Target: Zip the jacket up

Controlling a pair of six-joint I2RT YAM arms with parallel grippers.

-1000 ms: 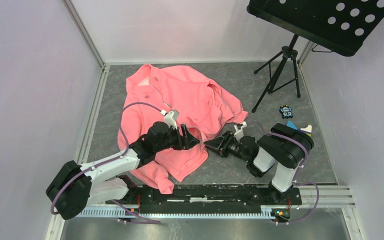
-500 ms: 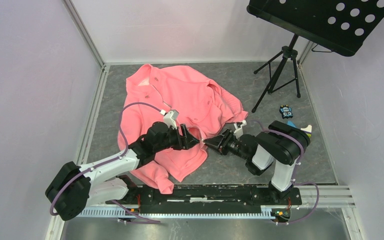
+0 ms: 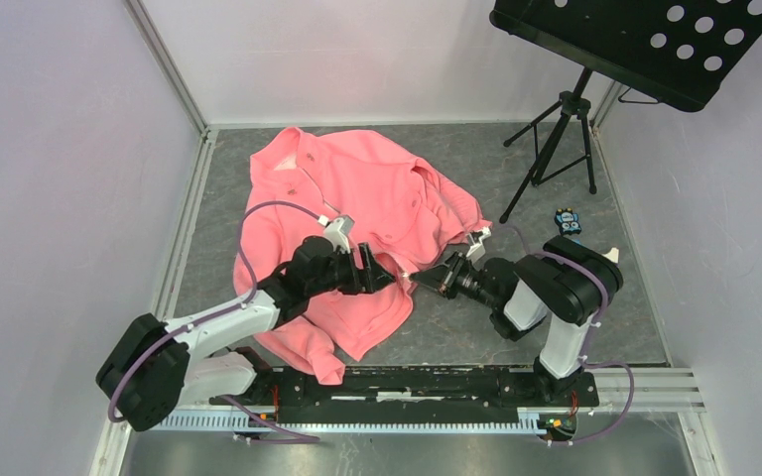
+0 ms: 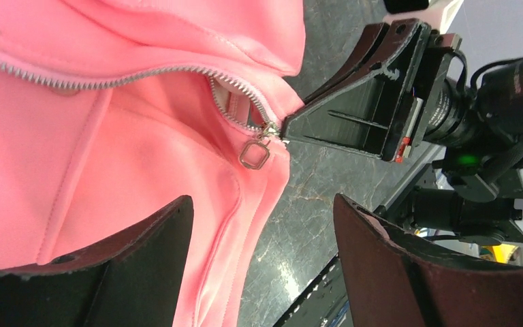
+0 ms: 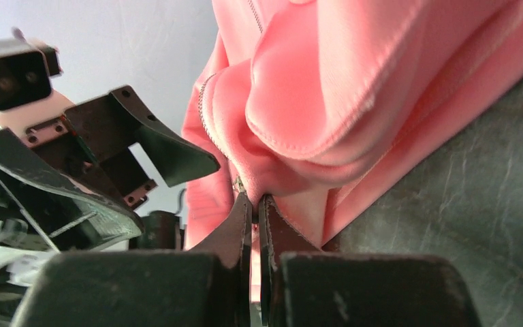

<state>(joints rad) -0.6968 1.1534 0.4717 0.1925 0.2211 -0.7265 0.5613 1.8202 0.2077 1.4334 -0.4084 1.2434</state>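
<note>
Coral-pink fleece of the jacket (image 3: 357,213) lies crumpled on the left half and middle of the grey marbled surface (image 3: 516,337), collar toward the far wall. Pale walls (image 3: 60,149) close the space on three sides.

Over the middle of the jacket, the left pincer (image 4: 262,201) is released, with its jaws wide apart and holding nothing. Between them the zipper (image 4: 109,76) runs open, and its square pull ring (image 4: 254,154) hangs free. Just to the right, the right pincer (image 5: 252,201) is clenched on the jacket at the lower end of the zipper. Whether it holds fabric only or also the slider, I cannot tell.

At far right a black music stand (image 3: 645,40) stands on its tripod, with its desk cut off by the frame. Near it lies a small dark-blue object (image 3: 568,219), too small to identify.
</note>
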